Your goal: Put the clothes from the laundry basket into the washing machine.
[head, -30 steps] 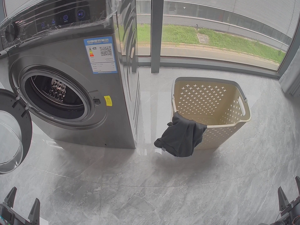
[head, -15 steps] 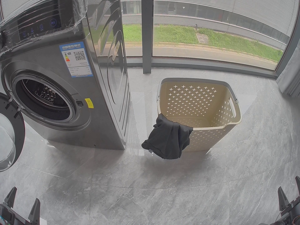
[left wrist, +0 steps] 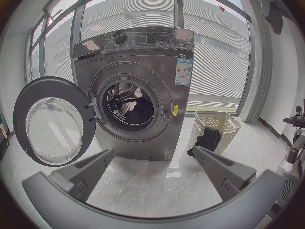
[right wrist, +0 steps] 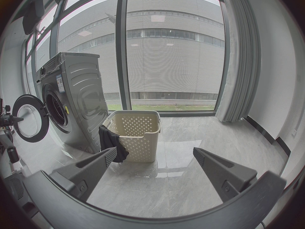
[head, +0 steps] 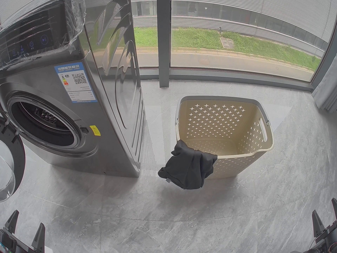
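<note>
Left gripper (head: 28,219): low at the near left edge of the head view, fingers spread apart, nothing between them.
Door (head: 8,166): round with a glass centre, swung wide open on the machine's left side.
Washing machine (head: 105,88): grey front-loader standing on the grey marble floor (head: 210,222), clear film over the control panel.
Drum (head: 44,127): open at the front, dark cloth (left wrist: 139,108) lying inside in the left wrist view.
Dark garment (head: 187,169): draped over the basket's near rim at the corner closest to the machine, mostly hanging down the outside.
Laundry basket (head: 224,99): cream with star-shaped holes, upright on the floor, near the machine's right side, before the window (head: 245,36).
Right gripper (head: 324,208): low at the near right edge, fingers spread wide, holding nothing, well apart from the basket.
Curtain (head: 326,88): hanging at the far right beside the window.
</note>
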{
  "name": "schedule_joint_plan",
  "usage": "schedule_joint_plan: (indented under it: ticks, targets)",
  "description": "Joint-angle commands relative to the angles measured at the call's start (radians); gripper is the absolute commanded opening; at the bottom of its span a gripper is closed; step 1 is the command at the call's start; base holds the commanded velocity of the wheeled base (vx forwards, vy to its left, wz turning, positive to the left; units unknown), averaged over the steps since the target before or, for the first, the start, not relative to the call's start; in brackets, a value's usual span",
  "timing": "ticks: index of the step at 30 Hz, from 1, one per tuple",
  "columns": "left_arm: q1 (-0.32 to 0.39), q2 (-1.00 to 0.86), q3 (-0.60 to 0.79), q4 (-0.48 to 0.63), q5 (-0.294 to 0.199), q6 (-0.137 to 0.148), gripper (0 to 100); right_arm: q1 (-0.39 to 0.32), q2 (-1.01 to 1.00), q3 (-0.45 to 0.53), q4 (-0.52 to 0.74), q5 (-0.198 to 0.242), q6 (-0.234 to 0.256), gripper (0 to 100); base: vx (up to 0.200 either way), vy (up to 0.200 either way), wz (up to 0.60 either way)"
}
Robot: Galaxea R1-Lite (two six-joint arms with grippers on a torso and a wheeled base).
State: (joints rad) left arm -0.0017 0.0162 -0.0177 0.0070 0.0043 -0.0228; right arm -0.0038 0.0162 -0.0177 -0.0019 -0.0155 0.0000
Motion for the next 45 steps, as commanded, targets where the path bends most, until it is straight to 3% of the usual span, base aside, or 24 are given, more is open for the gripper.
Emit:
schedule_joint_plan:
  ticks: [1,6,17,23,25,28,30,32,34,36,37,38,39,40,42,45]
  targets:
    - [0.0,-0.01,0.015,-0.001,0.0,0.0,100,-0.001,-0.013,0.018,0.0,0.0,0.0,100,0.0,0.2,0.0]
    - [0.002,-0.01,0.015,-0.001,0.0,0.0,100,-0.002,-0.012,0.018,0.0,0.0,0.0,100,0.0,0.2,0.0]
    - [0.002,-0.01,0.015,-0.001,-0.001,0.006,100,-0.004,-0.013,0.01,-0.009,0.025,-0.002,100,0.0,0.0,0.0]
    - [0.0,-0.01,0.016,-0.001,-0.001,0.01,100,-0.002,0.102,-0.226,-0.01,0.055,0.005,100,0.0,0.0,0.0]
    - [0.002,-0.01,0.016,-0.002,-0.001,0.01,100,-0.001,0.162,-0.24,0.007,0.078,0.002,100,0.2,0.0,0.0]
    - [0.002,-0.01,0.016,-0.001,-0.001,0.009,100,-0.002,0.416,-0.229,0.002,0.198,-0.018,100,0.2,0.0,0.0]
    - [0.002,-0.01,0.016,-0.001,-0.001,0.006,100,-0.001,0.535,-0.24,-0.013,0.25,-0.038,100,0.2,0.0,0.0]
    - [0.002,-0.01,0.016,-0.001,-0.001,0.004,100,0.018,0.706,-0.246,-0.095,0.312,-0.06,100,0.0,0.0,0.0]
    - [0.002,-0.01,0.016,-0.001,-0.001,0.004,100,0.062,0.831,-0.24,-0.191,0.328,-0.064,100,0.0,0.0,0.0]
    - [0.0,-0.01,0.016,-0.001,-0.001,0.004,100,0.099,0.884,-0.235,-0.237,0.325,-0.055,100,0.0,0.0,0.0]
    - [0.002,-0.01,0.016,-0.001,-0.001,0.003,100,0.193,0.978,-0.231,-0.306,0.318,-0.037,100,0.0,0.0,0.0]
    - [0.002,-0.01,0.016,-0.001,-0.001,0.003,100,0.206,0.99,-0.231,-0.316,0.313,-0.032,100,0.0,0.0,0.0]
    - [0.002,-0.01,0.016,-0.001,-0.001,0.003,100,0.269,1.059,-0.237,-0.343,0.27,0.009,100,0.0,0.0,0.0]
    - [0.002,-0.01,0.016,-0.001,-0.001,0.003,100,0.288,1.084,-0.24,-0.349,0.249,0.025,100,0.0,0.0,0.0]
    - [0.002,-0.01,0.016,-0.001,-0.001,0.001,100,0.392,1.177,-0.257,-0.4,0.151,0.094,100,0.0,0.0,0.0]
    - [0.0,-0.01,0.016,-0.001,-0.001,0.001,100,0.472,1.263,-0.272,-0.471,0.091,0.169,100,0.0,0.0,0.0]
